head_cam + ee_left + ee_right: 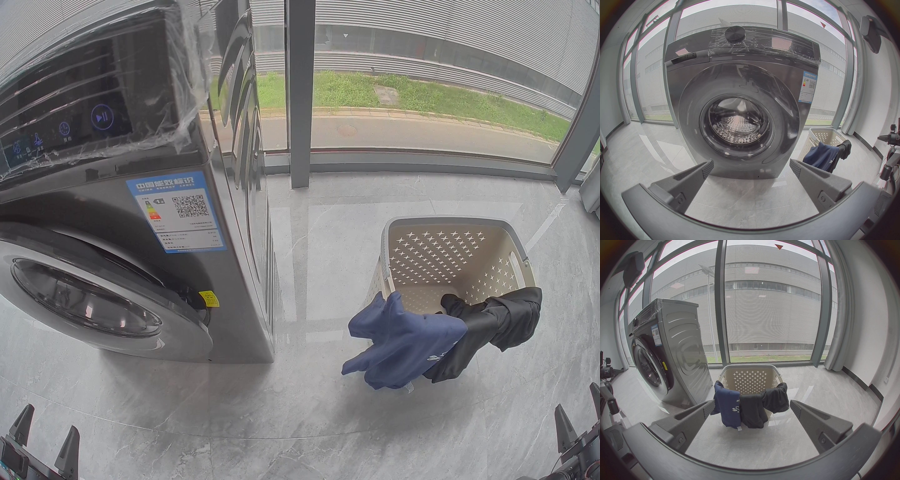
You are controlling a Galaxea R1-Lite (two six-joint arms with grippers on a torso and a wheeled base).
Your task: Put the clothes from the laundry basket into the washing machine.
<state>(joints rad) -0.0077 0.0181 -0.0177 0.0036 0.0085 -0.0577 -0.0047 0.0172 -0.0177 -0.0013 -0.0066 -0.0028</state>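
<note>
Head view: label (176, 212) on washing machine (75, 206).

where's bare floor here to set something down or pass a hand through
Bare floor runs between the washing machine and the laundry basket, and widely in front of both, toward the left hand and right hand. Crowded: the basket's near rim, draped with the blue garment and black garment.

The grey metal washing machine's (240, 262) round glass door (87, 306) is shut, blocking the drum. Bare grey floor (325, 262) lies open up to the open-topped beige perforated plastic basket (450, 220).
</note>
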